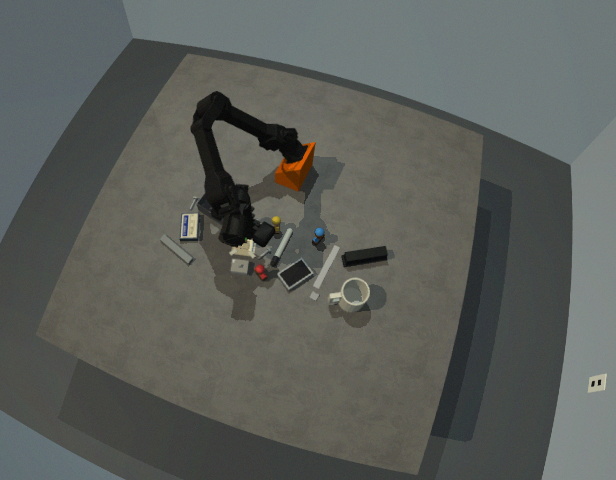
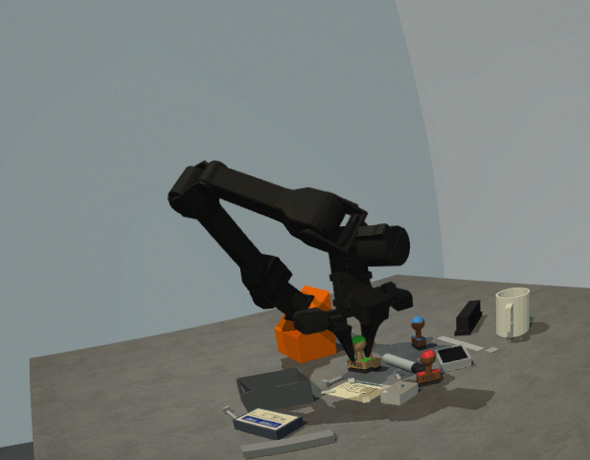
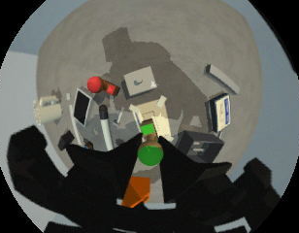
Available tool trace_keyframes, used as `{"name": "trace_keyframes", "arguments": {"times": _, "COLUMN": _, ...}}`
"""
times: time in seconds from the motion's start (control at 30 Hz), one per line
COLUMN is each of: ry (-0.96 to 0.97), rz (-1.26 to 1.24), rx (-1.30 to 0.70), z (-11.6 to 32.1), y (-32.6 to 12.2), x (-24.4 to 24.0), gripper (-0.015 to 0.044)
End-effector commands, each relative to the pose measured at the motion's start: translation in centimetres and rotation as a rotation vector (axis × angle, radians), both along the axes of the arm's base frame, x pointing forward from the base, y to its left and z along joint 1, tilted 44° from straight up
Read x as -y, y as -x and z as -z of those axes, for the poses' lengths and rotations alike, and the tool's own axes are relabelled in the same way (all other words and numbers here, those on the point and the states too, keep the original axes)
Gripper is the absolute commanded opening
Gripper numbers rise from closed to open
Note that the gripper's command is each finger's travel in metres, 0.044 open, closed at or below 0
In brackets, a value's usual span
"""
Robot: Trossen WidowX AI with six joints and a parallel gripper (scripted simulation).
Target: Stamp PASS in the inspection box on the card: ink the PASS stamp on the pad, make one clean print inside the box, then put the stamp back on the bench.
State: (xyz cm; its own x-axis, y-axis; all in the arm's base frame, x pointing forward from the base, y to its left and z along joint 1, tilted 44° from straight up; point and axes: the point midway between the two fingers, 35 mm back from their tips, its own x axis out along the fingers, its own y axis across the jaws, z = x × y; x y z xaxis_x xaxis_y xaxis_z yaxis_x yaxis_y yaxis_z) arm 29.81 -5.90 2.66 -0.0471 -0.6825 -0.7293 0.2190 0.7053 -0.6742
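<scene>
Pinching the green-knobbed PASS stamp (image 1: 245, 239) (image 2: 359, 341) (image 3: 150, 153) between its fingers, the gripper (image 1: 244, 237) (image 2: 360, 357) (image 3: 149, 136) points down near the card (image 1: 242, 251) (image 2: 354, 389) (image 3: 159, 118), nearer the top view's left worktop edge than its right. The black-faced pad (image 1: 295, 274) (image 2: 452, 355) (image 3: 83, 108) lies farther toward that right edge, past the red-knobbed stamp (image 1: 260, 270) (image 2: 428, 363) (image 3: 95, 84), while the mug (image 1: 354, 294) (image 2: 511, 311) (image 3: 48, 110) stands closer still to it.

Matte black arm (image 1: 207, 149) (image 2: 256, 190), blocky joints, orange wedge-like base (image 1: 287, 178) (image 2: 305, 345) (image 3: 136, 190).
</scene>
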Motion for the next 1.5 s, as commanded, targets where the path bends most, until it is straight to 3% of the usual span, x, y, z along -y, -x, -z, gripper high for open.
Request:
{"name": "trace_keyframes", "arguments": {"times": 0.0, "ry": -0.006, "rz": 0.004, "rx": 0.005, "z": -0.5, "y": -0.1, "x": -0.6, "gripper": 0.0}}
{"name": "trace_keyframes", "arguments": {"times": 0.5, "ry": -0.005, "rz": 0.005, "rx": 0.005, "z": -2.2, "y": -0.1, "x": -2.0, "gripper": 0.0}}
{"name": "trace_keyframes", "arguments": {"times": 1.47, "ry": -0.001, "rz": 0.009, "rx": 0.013, "z": -6.7, "y": -8.2, "x": 3.3, "gripper": 0.0}}
